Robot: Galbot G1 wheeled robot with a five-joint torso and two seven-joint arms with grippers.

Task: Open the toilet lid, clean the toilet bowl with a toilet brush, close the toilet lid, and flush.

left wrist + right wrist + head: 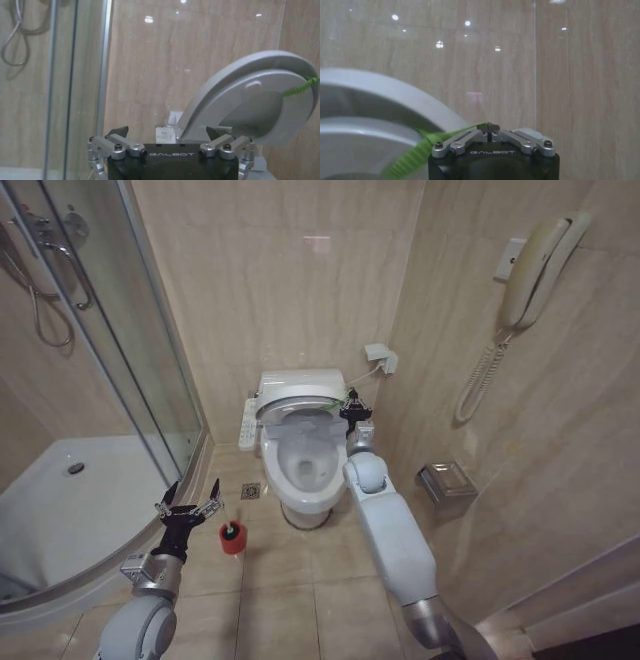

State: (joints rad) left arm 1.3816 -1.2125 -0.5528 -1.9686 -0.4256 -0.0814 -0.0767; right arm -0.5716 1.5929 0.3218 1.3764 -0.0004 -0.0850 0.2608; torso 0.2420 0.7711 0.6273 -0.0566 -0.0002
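Observation:
The toilet lid stands partly raised, tilted over the toilet bowl. My right gripper is at the lid's right edge, shut on the green strip that hangs from it; its fingertips meet at the strip's end. The lid's underside and the green strip face the left wrist camera. My left gripper hovers open low on the left, a little left of and above the red cup holder on the floor. A dark brush head sits in the cup; its white handle rises out of it.
A curved glass shower enclosure fills the left side. A floor drain lies left of the toilet, and a button panel juts from its left side. On the right wall hang a phone and a metal holder.

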